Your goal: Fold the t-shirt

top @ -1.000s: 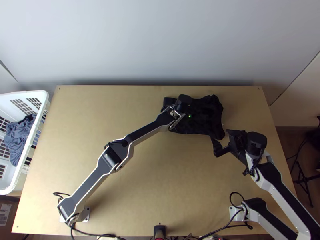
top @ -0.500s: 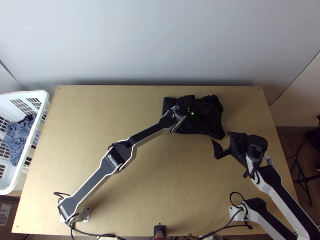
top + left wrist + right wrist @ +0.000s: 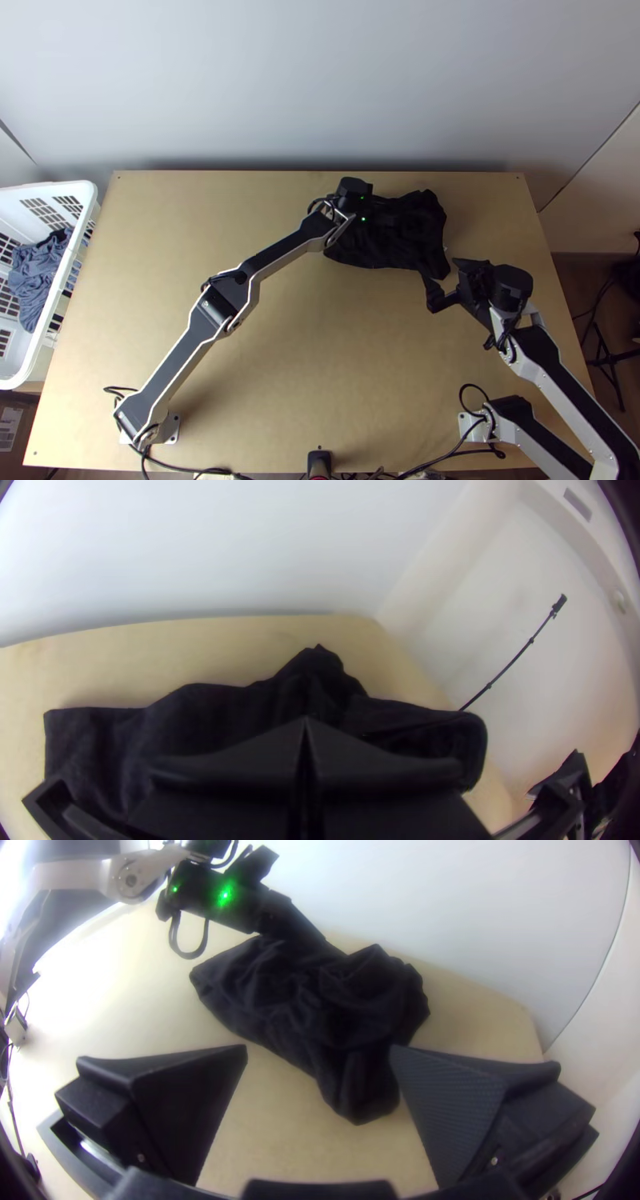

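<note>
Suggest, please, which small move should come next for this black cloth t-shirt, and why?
Probably ease the right gripper with wide flat black fingers towards the near right corner of the rumpled black cloth t-shirt: its fingers stand open, gripping nothing, and the corner appears between them.

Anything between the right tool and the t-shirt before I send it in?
Nothing visible stands between the right tool and the near corner of the bunched t-shirt. Farther in, the left tool reaches over the cloth, so a deep approach might meet it.
</note>
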Robot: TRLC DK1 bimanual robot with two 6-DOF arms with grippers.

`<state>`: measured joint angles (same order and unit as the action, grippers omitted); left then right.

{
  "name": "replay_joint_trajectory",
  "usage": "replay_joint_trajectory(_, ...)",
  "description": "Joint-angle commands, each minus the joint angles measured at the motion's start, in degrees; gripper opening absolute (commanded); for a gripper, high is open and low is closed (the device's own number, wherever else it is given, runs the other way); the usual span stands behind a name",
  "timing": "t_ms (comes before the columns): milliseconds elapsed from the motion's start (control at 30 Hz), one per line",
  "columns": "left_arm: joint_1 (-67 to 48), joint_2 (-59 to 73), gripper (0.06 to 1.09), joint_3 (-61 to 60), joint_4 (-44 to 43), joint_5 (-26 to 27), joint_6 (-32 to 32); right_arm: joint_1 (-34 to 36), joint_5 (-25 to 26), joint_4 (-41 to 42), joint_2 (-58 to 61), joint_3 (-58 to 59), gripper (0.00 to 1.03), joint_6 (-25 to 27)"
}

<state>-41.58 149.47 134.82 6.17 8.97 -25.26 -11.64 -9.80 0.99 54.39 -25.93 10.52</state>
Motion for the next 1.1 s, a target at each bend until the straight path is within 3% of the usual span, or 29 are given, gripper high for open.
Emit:
replay_joint_trajectory(0,-1.13,2.49,0.09,-0.18,-0.11,-0.62,3.02,-0.31,0.05,1.99,2.65,-0.17,0.99,-0.07)
replay_joint_trajectory(200,-4.03,3.72,0.09,0.18,-6.97,0.43,1.88,0.48,0.05,1.99,2.83,0.09,0.99,0.29)
replay_joint_trajectory(367,-5.79,5.04,0.1,1.32,-7.41,0.87,5.39,0.92,0.05,1.82,2.83,0.18,0.99,0.46)
replay_joint_trajectory(467,-7.11,6.01,0.1,2.72,-3.98,-0.62,9.79,1.0,0.05,1.64,3.27,-0.52,0.99,0.46)
replay_joint_trajectory(733,-7.64,6.8,0.09,5.01,-1.25,-3.79,10.84,-0.31,0.05,0.68,3.97,-3.33,0.99,-0.24)
replay_joint_trajectory(867,-7.02,6.36,0.09,5.1,4.64,-7.13,10.84,-0.49,0.05,-5.21,5.9,-7.47,0.99,-0.33)
replay_joint_trajectory(1067,-4.12,3.11,0.09,1.14,12.11,-7.04,9.7,-0.4,0.05,-11.1,7.57,-11.6,0.99,-1.3)
